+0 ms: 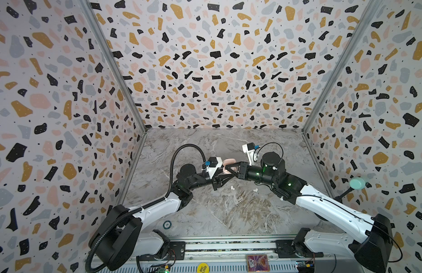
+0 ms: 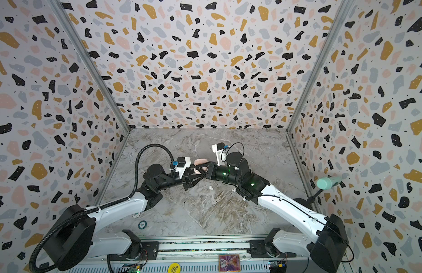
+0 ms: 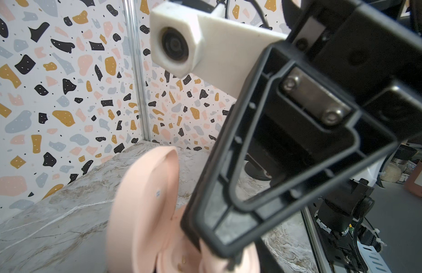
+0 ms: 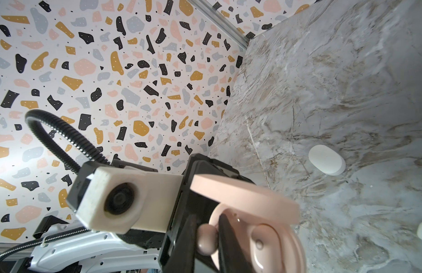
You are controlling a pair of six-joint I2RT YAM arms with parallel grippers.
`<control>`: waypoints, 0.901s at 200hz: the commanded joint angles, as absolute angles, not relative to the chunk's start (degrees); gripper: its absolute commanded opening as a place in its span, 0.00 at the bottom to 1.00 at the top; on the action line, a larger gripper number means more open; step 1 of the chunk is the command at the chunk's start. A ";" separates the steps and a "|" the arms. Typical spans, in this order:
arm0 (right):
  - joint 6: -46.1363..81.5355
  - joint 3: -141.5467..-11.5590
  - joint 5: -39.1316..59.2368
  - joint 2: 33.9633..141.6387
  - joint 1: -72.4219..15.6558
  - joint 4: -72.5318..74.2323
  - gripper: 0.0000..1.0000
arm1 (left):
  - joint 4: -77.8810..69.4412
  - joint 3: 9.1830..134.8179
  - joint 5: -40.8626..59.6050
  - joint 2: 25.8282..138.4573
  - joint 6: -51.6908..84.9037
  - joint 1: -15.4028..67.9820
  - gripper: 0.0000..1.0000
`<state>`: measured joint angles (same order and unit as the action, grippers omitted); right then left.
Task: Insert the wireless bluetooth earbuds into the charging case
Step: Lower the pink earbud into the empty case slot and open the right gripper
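Observation:
A pale pink charging case [image 1: 229,162] hangs above the table's middle with its lid swung open. My left gripper [image 1: 223,175] is shut on its base. In the left wrist view the case lid [image 3: 143,208] fills the lower middle, and a black jaw of my right gripper covers part of the case. My right gripper [image 4: 207,223] is shut on a pink earbud [image 4: 205,241], held right at the rim of the case base [image 4: 283,250]. Another pink earbud [image 4: 262,243] sits in one socket. Two white earbuds [image 1: 232,188] [image 1: 255,189] lie on the marble in front of the grippers.
In the right wrist view a closed white oval case [image 4: 326,163] lies on the marble table [image 1: 229,212] beyond the pink case. A mint-green oval thing on a black stalk [image 1: 357,183] stands by the right wall. Patterned walls close in three sides.

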<state>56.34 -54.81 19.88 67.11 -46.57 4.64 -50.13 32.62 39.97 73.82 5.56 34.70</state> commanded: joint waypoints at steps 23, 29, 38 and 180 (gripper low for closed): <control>56.96 -54.79 19.79 66.82 -46.32 2.97 0.25 | -53.36 33.87 40.34 72.38 4.66 34.98 0.44; 56.80 -55.16 19.82 67.03 -46.32 2.62 0.29 | -53.31 33.92 40.34 72.44 4.66 34.98 0.44; 56.45 -55.60 19.85 66.99 -46.32 1.86 0.34 | -53.28 33.93 40.28 72.50 4.69 34.96 0.44; 47.99 -70.71 12.21 64.24 -45.30 -25.10 0.45 | -50.54 33.73 38.16 73.06 3.60 34.89 0.44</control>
